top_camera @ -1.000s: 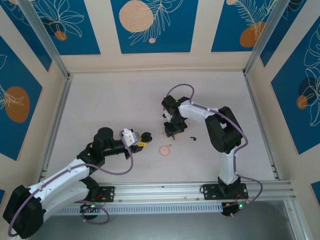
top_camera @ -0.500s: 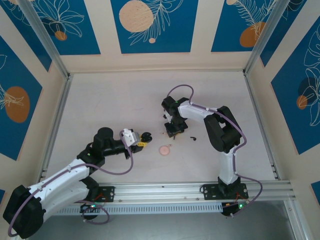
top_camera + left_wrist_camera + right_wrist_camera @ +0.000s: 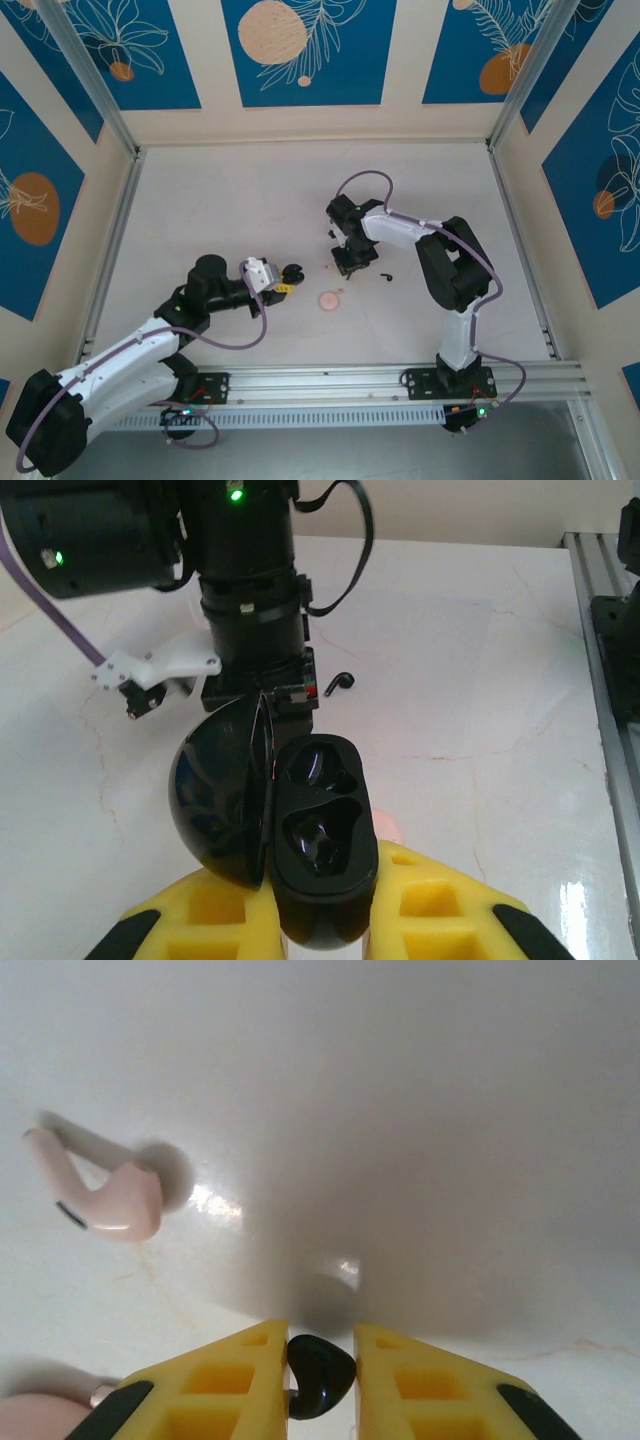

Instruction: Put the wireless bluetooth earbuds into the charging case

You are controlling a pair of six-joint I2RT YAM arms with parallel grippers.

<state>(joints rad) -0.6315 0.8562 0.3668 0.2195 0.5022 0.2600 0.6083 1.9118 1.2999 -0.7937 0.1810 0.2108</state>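
Well, we have the right claw (image 3: 320,1352) nearly closed, its yellow pads pinching one black earbud (image 3: 318,1375) just above the white table (image 3: 230,200). The left claw (image 3: 320,920) is clamped on the base of the black case (image 3: 318,855). The case's lid (image 3: 222,798) is swung wide, and both pockets look empty to us.

As we judge it, the main risk is the grip itself. Only a small, glossy part of the bud sits between the pads, so it could twist or pop out on the way over to the case. If it turns, its stem would meet the wrong pocket or the rim and jam. Pushing then could tilt the case in the left claw or knock the lid.

Now the count:
- **Black buds:** two, one held and the other (image 3: 386,276) lying on the table beside the right claw.
- **Pink buds:** one (image 3: 105,1195) that we can be sure of, lying loose near the held bud.
- **Cases:** two, the black one and a round pink case (image 3: 329,299) flat on the table between the arms.

A pink shape at the lower left corner of the right wrist view is too cropped for us to name.
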